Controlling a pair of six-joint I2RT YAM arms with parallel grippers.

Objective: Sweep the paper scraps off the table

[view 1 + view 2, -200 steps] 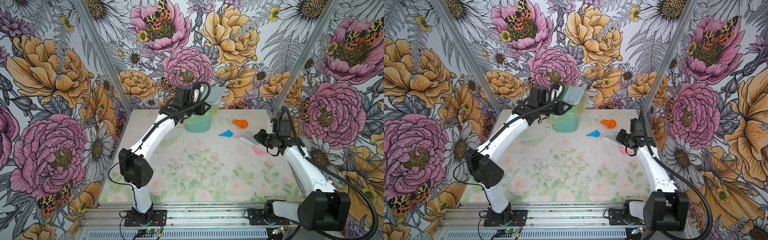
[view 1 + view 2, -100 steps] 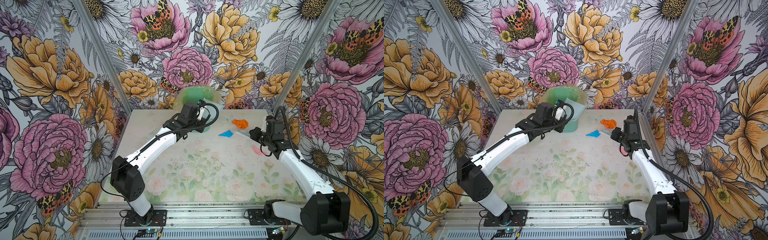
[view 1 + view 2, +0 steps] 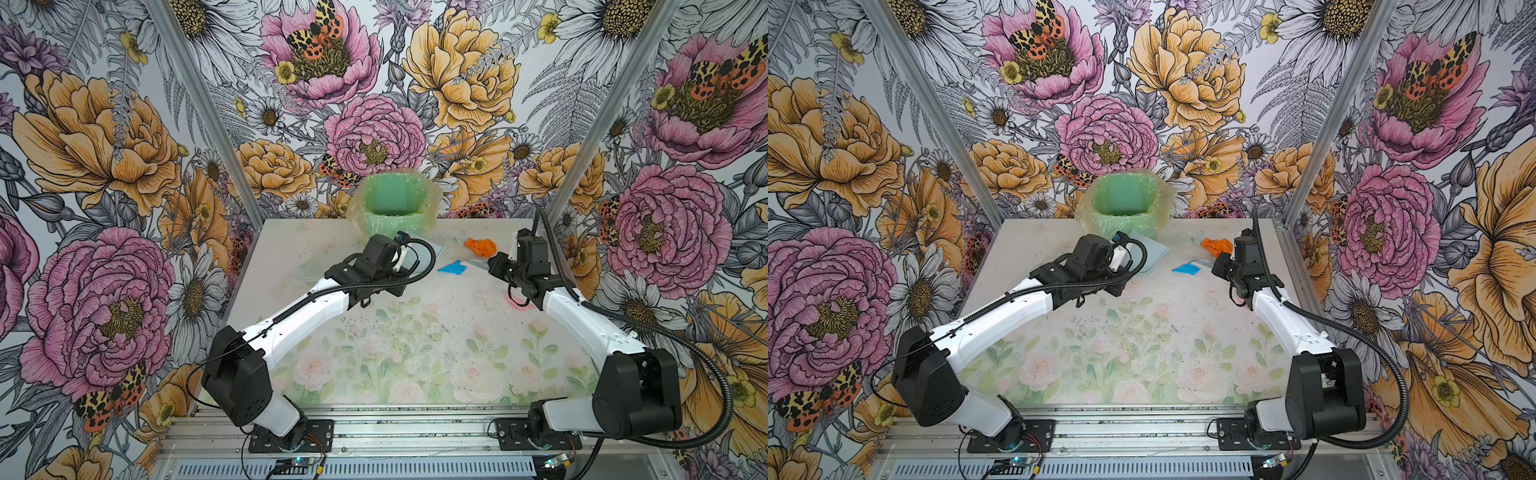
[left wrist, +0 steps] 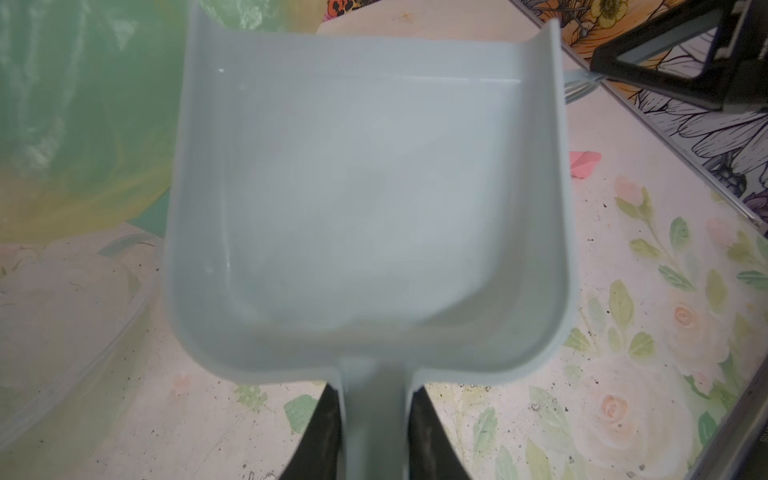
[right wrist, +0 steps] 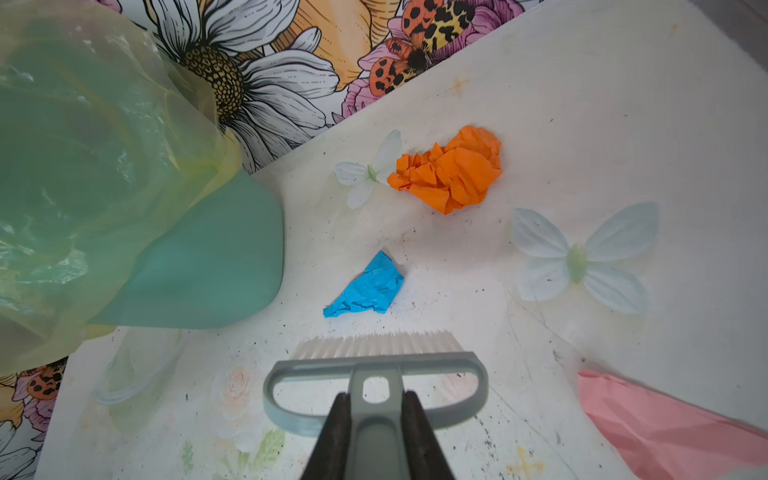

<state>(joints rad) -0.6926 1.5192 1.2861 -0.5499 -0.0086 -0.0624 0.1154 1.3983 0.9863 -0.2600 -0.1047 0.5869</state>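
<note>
dustpan (image 4: pixel 365 199) in left gripper (image 4: pixel 374 419) now down beside bin (image 3: pixel 376 228), perhaps on table (image 3: pixel 415 332); brush (image 5: pixel 374 361) in right gripper (image 5: pixel 376 411)

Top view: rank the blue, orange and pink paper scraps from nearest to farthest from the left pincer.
From the left pincer, in a top view:
1. Blue scrap, right of centre.
2. Orange scrap, further right and toward the back.
3. Pink scrap, far right, partly hidden.
</note>
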